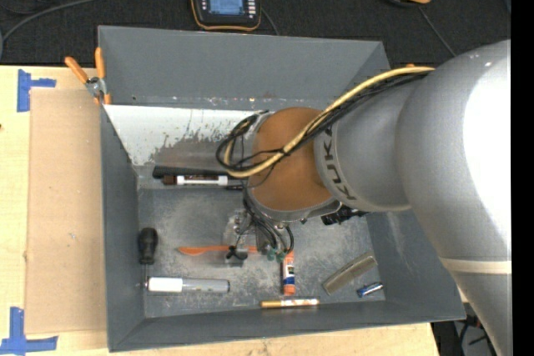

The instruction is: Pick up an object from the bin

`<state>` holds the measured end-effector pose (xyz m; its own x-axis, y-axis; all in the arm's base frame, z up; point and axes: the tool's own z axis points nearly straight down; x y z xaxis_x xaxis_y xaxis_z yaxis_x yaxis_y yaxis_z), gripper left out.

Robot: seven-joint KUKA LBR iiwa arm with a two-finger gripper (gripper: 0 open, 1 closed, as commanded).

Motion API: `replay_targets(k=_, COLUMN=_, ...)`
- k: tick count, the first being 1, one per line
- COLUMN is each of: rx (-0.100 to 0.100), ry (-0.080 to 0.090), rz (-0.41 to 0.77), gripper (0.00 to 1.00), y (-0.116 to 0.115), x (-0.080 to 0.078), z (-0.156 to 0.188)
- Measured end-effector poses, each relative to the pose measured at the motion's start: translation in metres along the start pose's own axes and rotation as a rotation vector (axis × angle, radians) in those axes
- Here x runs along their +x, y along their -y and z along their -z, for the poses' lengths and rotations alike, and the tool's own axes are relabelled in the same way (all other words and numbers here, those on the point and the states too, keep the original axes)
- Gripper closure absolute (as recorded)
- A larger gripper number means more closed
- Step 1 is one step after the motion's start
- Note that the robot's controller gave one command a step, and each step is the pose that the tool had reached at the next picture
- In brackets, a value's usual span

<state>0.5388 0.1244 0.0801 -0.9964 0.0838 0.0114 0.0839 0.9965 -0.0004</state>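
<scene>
My gripper is low in the middle of the bin, under the orange wrist cover, its fingertips down at the right end of a thin orange tool that lies flat on the floor. Whether the fingers are round the tool I cannot tell. Just right of the gripper lies a small white and orange tube with a blue mark. A black and white marker lies along the back wall to the upper left.
A black knob sits at the left. A grey and white pen and an orange pencil lie near the front wall. An olive flat bar and a small blue piece lie at the front right.
</scene>
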Motion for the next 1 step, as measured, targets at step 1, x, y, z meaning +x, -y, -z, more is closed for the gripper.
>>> replay_targets(k=1, rx=0.000, ry=0.001, rz=0.019, gripper=1.00, y=0.0004, x=-0.0066, z=0.1016)
